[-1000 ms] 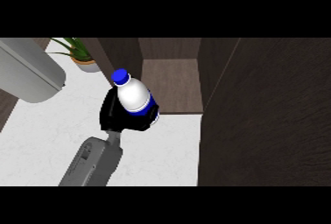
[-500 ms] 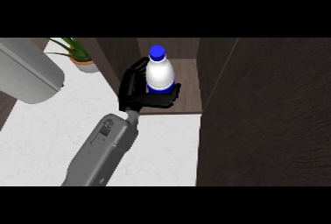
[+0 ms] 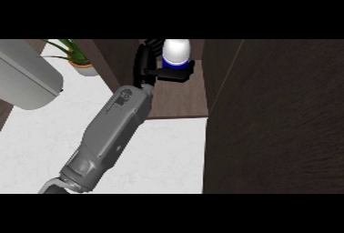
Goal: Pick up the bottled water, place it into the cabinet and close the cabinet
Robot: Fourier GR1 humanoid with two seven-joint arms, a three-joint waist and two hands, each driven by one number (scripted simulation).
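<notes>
Head view shows us the open cabinet, a dark wood compartment with a brown shelf floor, and the bottled water is inside its opening, upright, above that floor; whether the bottle's base touches the shelf we cannot tell, since the hand covers its lower part. We see a white bottle body with a blue band near its lower end; no writing on it can be read, and its top runs out of view at the upper edge. Our left hand has its black fingers curled round the bottle at the blue band, holding it. The grey forearm reaches diagonally from the lower left up into the cabinet, with a small dark mark near the wrist that we cannot read. To the right stands the cabinet door, a broad dark wood panel. On the white counter at the upper left we see a potted plant, and beside it a large grey rounded object.
</notes>
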